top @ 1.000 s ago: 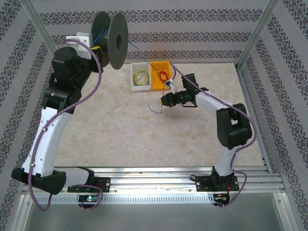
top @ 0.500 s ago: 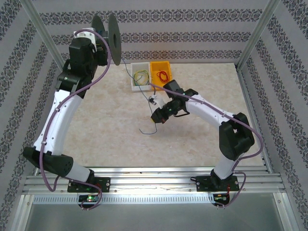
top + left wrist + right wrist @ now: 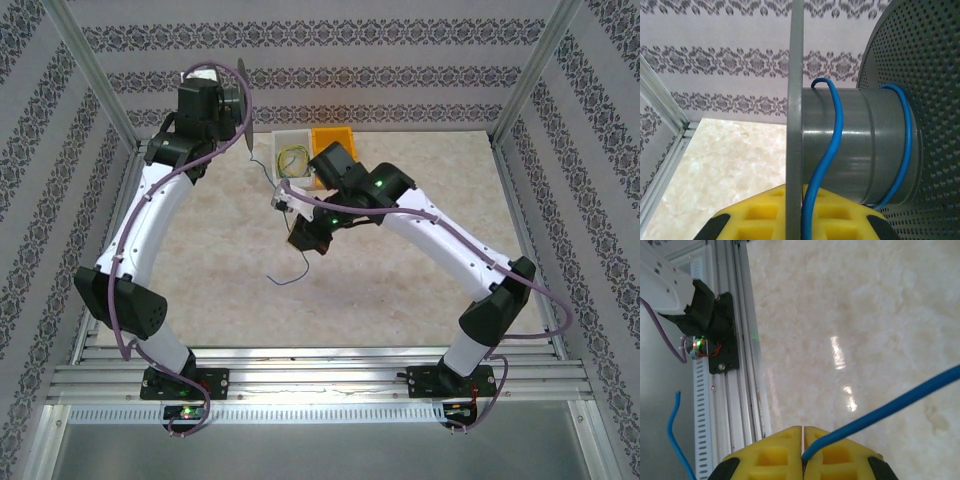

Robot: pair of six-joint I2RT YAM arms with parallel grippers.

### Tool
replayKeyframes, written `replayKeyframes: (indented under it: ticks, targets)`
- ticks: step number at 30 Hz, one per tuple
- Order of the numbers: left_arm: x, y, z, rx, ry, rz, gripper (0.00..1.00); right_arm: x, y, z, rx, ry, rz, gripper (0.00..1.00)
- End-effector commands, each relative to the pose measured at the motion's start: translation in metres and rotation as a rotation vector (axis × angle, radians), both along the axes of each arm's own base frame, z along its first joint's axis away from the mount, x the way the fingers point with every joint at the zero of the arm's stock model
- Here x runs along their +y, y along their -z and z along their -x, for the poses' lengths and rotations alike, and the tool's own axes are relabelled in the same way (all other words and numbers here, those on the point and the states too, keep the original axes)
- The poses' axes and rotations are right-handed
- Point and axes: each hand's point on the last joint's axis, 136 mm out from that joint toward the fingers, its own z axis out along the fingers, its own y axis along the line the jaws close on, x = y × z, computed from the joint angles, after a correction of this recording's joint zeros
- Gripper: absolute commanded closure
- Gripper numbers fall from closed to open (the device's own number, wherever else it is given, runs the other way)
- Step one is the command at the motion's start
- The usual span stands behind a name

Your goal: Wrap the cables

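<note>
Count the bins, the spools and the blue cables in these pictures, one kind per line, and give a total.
2 bins: white bin, orange bin
1 spool
1 blue cable
Total: 4

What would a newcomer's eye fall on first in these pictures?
First, the blue cable looped around the grey spool, close in the left wrist view. Next, the right tool, shut on that cable above the pale table, the free end hanging down.
</note>
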Motion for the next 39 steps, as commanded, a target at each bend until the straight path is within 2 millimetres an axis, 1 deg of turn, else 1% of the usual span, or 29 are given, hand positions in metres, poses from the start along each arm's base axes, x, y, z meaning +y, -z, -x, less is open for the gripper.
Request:
replayKeyframes:
  ticks: [1, 4, 8, 11, 13, 15, 18, 21, 24, 25, 27, 29, 31, 34, 37, 39]
  targets:
    - [0.0, -0.01, -0.001, -0.015, -0.002, -0.038, 1.0, -0.01, -0.04, 0.001, -0.129, -0.031, -0.023, 1.0]
    - [-0.013, 0.002, -0.001, 0.016, 0.033, -0.065, 1.0, -0.009, -0.058, -0.009, -0.184, -0.035, -0.037, 1.0]
    - [-0.036, 0.018, 0.001, 0.086, 0.114, -0.151, 1.0, -0.008, -0.074, -0.029, -0.228, -0.014, -0.05, 1.0]
    - [-0.055, 0.035, 0.008, 0.152, 0.205, -0.215, 1.0, -0.012, -0.086, -0.045, -0.268, 0.011, -0.066, 1.0]
    - [-0.061, 0.045, 0.015, 0.19, 0.254, -0.245, 1.0, -0.02, -0.093, -0.058, -0.284, 0.042, -0.076, 1.0]
    - [-0.062, 0.053, 0.023, 0.214, 0.279, -0.258, 1.0, -0.028, -0.099, -0.069, -0.295, 0.07, -0.087, 1.0]
    - [-0.065, 0.058, 0.036, 0.232, 0.339, -0.274, 1.0, -0.047, -0.104, -0.089, -0.302, 0.124, -0.1, 1.0]
    - [-0.069, 0.064, 0.05, 0.258, 0.421, -0.295, 1.0, -0.067, -0.104, -0.111, -0.288, 0.181, -0.11, 1.0]
    - [-0.082, 0.069, 0.068, 0.29, 0.563, -0.31, 1.0, -0.086, -0.098, -0.13, -0.269, 0.233, -0.104, 1.0]
    - [-0.09, 0.072, 0.077, 0.299, 0.634, -0.31, 1.0, -0.092, -0.095, -0.136, -0.264, 0.248, -0.102, 1.0]
    - [-0.103, 0.073, 0.094, 0.286, 0.757, -0.304, 1.0, -0.102, -0.089, -0.148, -0.252, 0.278, -0.095, 1.0]
    - [-0.113, 0.068, 0.111, 0.253, 0.853, -0.287, 1.0, -0.113, -0.078, -0.16, -0.234, 0.311, -0.08, 1.0]
    - [-0.121, 0.059, 0.127, 0.211, 0.928, -0.263, 1.0, -0.125, -0.065, -0.174, -0.206, 0.351, -0.072, 1.0]
    - [-0.128, 0.042, 0.145, 0.161, 0.993, -0.234, 1.0, -0.142, -0.044, -0.193, -0.148, 0.402, -0.079, 1.0]
    - [-0.132, 0.022, 0.156, 0.109, 1.038, -0.205, 1.0, -0.155, -0.02, -0.205, -0.091, 0.443, -0.084, 1.0]
    - [-0.134, 0.007, 0.162, 0.066, 1.061, -0.175, 1.0, -0.161, -0.007, -0.209, -0.057, 0.459, -0.094, 1.0]
